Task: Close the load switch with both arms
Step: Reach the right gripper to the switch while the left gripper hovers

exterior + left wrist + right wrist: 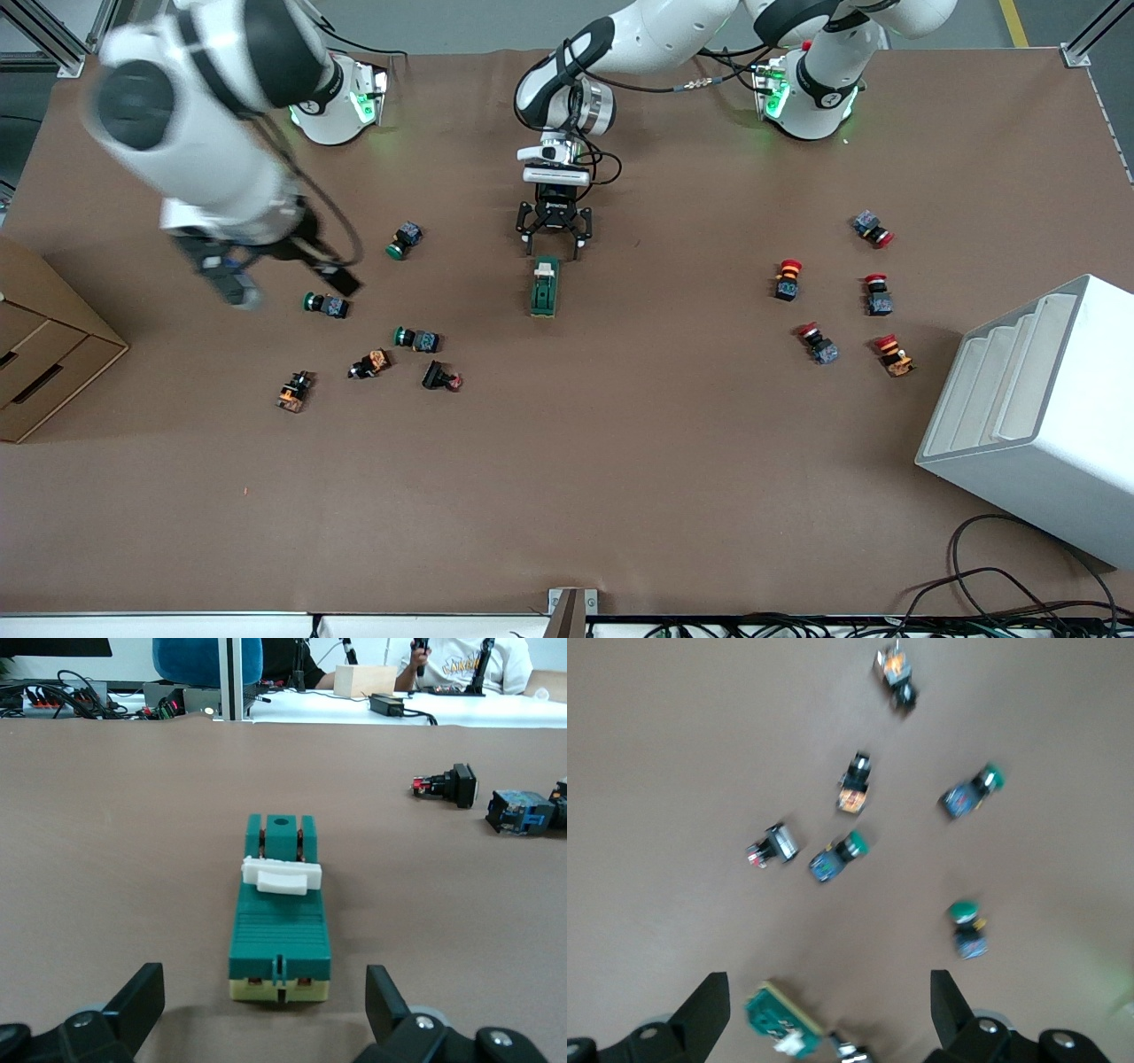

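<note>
Hovering low over the table, the left gripper [555,241] sits with its fingers spread wide, just short of the load switch [545,286], which lies flat on the brown mat directly ahead of its open jaws. In the left wrist view the white lever [282,875] lies across the green body, untouched. The right gripper [266,282] hangs in the air over the green push buttons [326,304] toward its own end of the table, fingers also apart and holding nothing. By my reading, neither arm has contact yet, so bracing the body and pressing the lever both remain.
</note>
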`<state>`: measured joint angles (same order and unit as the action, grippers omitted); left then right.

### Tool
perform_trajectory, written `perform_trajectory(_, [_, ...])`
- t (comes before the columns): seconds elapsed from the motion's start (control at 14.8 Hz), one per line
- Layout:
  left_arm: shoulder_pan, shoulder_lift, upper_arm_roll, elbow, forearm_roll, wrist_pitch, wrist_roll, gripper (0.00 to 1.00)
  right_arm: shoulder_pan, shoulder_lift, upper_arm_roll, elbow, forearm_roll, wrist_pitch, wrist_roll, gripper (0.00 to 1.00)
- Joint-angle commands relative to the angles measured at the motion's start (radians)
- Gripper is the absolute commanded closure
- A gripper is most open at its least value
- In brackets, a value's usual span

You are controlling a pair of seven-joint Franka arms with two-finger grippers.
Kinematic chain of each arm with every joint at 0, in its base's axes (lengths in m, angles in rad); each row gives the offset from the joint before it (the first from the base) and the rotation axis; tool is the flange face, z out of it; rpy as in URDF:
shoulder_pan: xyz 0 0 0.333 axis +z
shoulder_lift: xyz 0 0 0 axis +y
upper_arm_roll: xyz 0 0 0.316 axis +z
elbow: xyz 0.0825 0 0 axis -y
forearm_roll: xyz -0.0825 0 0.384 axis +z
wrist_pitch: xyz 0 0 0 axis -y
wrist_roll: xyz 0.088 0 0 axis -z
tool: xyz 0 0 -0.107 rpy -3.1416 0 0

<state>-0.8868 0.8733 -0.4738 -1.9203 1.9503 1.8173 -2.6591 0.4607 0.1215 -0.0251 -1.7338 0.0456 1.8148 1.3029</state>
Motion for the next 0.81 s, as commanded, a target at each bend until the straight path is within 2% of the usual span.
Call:
perform_trajectory(0.0, [-0.027,0.047,0.012,0.052,0.016,-0.027,-0.018,0.00,0.108,0.026,-0.015,-0.096,0.008,0.162,0.249,0.00])
perform_trajectory(0.14, [-0.029,0.058,0.012,0.050,0.016,-0.035,-0.018,0.00,0.177,0.032,-0.015,-0.192,0.008,0.326,0.416,0.00])
perform_trajectory(0.34, [-0.030,0.059,0.012,0.046,0.015,-0.041,-0.018,0.00,0.262,0.098,-0.015,-0.253,0.007,0.492,0.632,0.00])
perform_trajectory(0.74, [-0.038,0.059,0.011,0.041,0.001,-0.042,-0.022,0.00,0.374,0.233,-0.015,-0.267,0.007,0.645,0.886,0.00])
